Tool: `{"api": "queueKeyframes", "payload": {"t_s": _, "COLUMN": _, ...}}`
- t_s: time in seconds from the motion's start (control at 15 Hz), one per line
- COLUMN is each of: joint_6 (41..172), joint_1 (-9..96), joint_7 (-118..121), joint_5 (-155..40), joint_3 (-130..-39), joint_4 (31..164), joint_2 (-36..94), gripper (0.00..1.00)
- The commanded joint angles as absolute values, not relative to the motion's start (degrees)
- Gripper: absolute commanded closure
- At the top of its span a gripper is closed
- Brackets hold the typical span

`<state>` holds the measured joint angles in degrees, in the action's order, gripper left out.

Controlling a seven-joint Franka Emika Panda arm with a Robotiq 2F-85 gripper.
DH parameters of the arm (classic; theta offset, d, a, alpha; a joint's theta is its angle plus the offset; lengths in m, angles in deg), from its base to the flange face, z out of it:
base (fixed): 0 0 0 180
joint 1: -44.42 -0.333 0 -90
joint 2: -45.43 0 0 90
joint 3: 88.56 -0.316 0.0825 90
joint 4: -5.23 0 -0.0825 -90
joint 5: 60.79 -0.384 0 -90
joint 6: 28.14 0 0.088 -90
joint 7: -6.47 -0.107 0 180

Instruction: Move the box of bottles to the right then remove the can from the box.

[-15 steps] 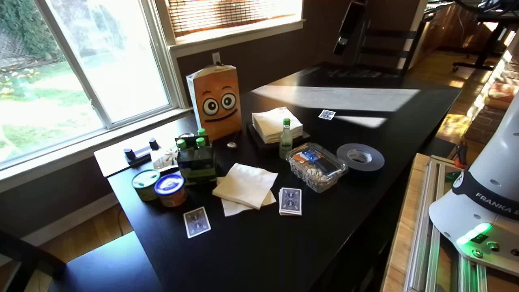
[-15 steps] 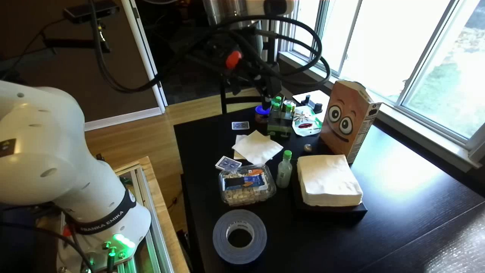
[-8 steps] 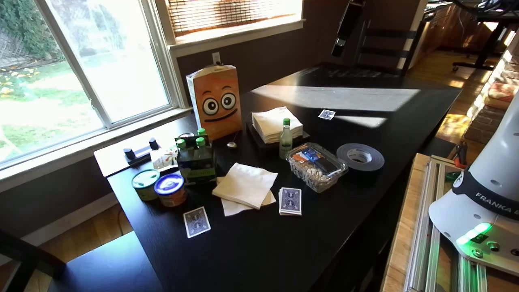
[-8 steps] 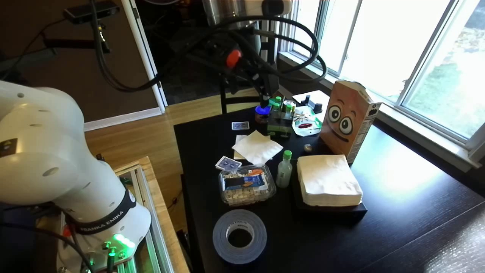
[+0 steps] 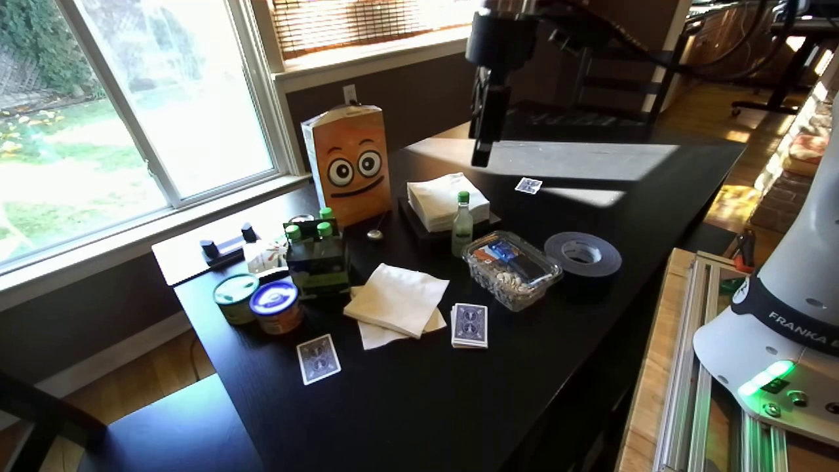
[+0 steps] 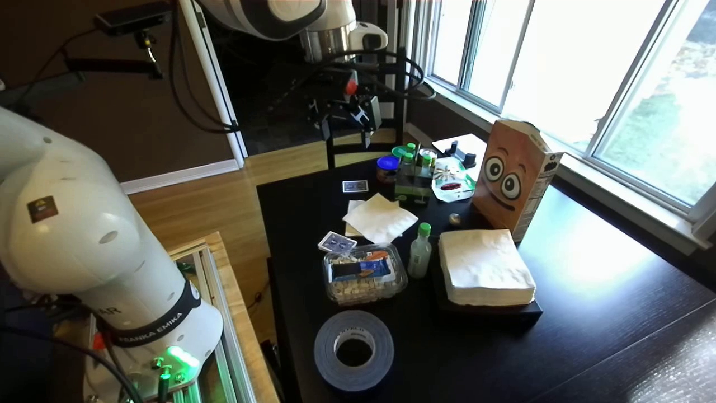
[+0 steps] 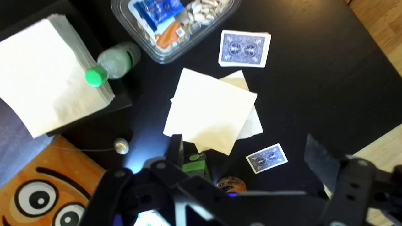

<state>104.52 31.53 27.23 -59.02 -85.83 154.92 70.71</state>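
Note:
The box of bottles [image 5: 319,272] is low and dark, with several green caps sticking up. It stands by the table's edge behind the loose napkins, and also shows in an exterior view [image 6: 413,187]. In the wrist view the box of bottles [image 7: 195,165] is partly hidden behind a finger. The can [image 6: 429,153] shows only its silvery top among the green caps, seemingly in the box; its top also shows in an exterior view [image 5: 301,219]. My gripper [image 7: 245,147] is open and empty, well above the table and apart from the box. It also shows in both exterior views [image 5: 482,157] [image 6: 347,137].
Two round tubs, blue-lidded [image 5: 274,299] and green-lidded [image 5: 236,290], stand beside the box. Also there: the cardboard box with eyes [image 5: 351,170], napkin stack [image 5: 449,203], lone bottle [image 5: 462,229], clear plastic tub [image 5: 511,272], tape roll [image 5: 582,254], loose napkins [image 5: 400,301] and playing cards [image 5: 469,324].
My gripper has come into view at the top of an exterior view; in both it now hangs at the top. Where it showed before, it appears smaller and farther off. The objects have not moved.

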Motion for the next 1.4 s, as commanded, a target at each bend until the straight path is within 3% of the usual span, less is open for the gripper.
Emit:
{"api": "queueKeyframes", "payload": {"t_s": 0.0, "joint_6": 111.9, "joint_1": 31.0, "joint_7": 21.9, "joint_5": -59.6, "joint_3": -91.5, "joint_4": 147.1, "joint_2": 59.4, "gripper": 0.0}}
{"api": "queueKeyframes", "payload": {"t_s": 0.67, "joint_6": 115.5, "joint_1": 31.8, "joint_7": 23.5, "joint_5": -59.0, "joint_3": -94.2, "joint_4": 142.8, "joint_2": 54.6, "gripper": 0.0}}
{"api": "queueKeyframes", "payload": {"t_s": 1.33, "joint_6": 109.3, "joint_1": 36.1, "joint_7": 39.2, "joint_5": -62.1, "joint_3": -94.9, "joint_4": 114.9, "joint_2": 27.8, "gripper": 0.0}}
